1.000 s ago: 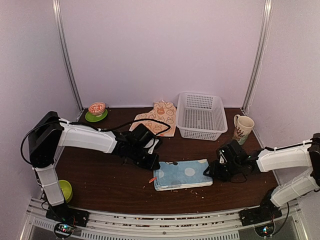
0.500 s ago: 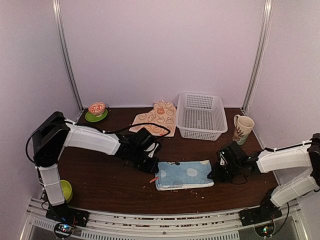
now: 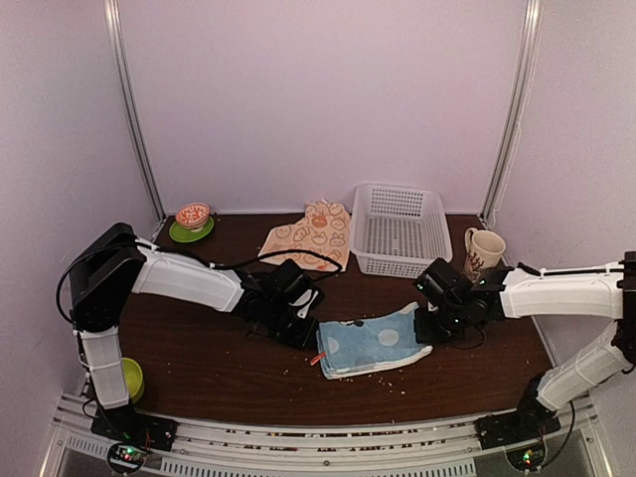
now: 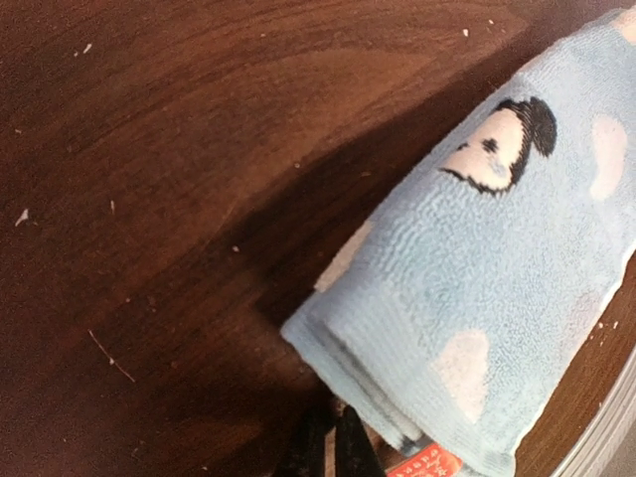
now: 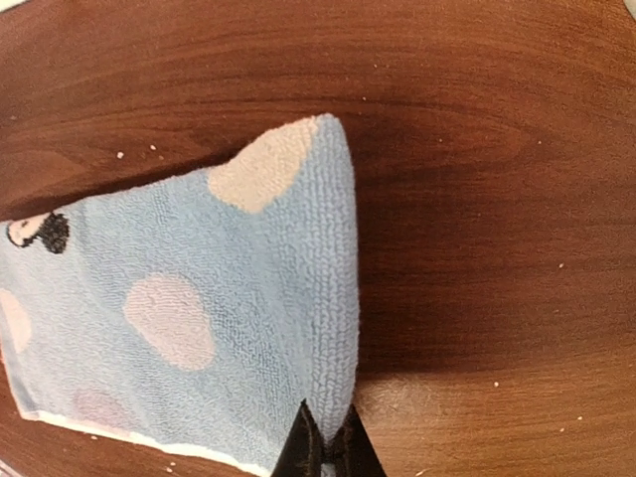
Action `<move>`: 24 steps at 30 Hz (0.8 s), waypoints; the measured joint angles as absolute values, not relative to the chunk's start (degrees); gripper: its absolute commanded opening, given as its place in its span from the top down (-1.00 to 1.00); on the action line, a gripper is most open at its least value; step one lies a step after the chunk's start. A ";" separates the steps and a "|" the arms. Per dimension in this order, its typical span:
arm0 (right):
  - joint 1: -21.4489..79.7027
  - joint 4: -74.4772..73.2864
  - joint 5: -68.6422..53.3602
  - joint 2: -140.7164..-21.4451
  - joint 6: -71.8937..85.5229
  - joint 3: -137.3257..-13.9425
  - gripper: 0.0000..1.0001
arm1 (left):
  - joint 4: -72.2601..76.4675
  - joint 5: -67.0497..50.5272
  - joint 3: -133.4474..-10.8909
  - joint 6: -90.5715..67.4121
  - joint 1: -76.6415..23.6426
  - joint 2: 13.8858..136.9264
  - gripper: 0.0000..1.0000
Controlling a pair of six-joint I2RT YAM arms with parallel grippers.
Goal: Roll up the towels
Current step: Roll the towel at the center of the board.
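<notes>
from above, your left tool (image 3: 308, 333) and right tool (image 3: 425, 326) sit at opposite ends of the blue towel (image 3: 373, 341) on the table (image 3: 199, 363); the cream towel (image 3: 313, 231) lies further back. left wrist: fingers shut just beside the towel's folded edge. right wrist: fingers clamped on its lifted end.

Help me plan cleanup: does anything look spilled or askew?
Pale crumbs lie scattered on the table along the near edge of the blue towel. It sits skewed, its right corner pinched by the right claw.
</notes>
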State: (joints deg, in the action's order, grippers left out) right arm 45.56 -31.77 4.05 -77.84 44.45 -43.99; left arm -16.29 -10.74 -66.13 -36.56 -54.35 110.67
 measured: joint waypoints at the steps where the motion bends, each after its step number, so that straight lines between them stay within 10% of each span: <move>1: 46.02 -32.53 4.84 -78.72 44.16 -44.51 1.00 | -16.32 -10.74 -66.13 -36.58 -54.37 110.61 0.84; 24: 51.79 -34.87 8.56 -88.95 43.62 -51.75 0.76 | -11.97 -17.26 -67.85 -38.70 -54.52 107.00 0.83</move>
State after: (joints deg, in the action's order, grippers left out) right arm 51.79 -34.87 8.56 -88.95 43.62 -51.75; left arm -11.97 -17.26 -67.85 -38.70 -54.52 107.00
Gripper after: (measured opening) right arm 0.062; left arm 0.087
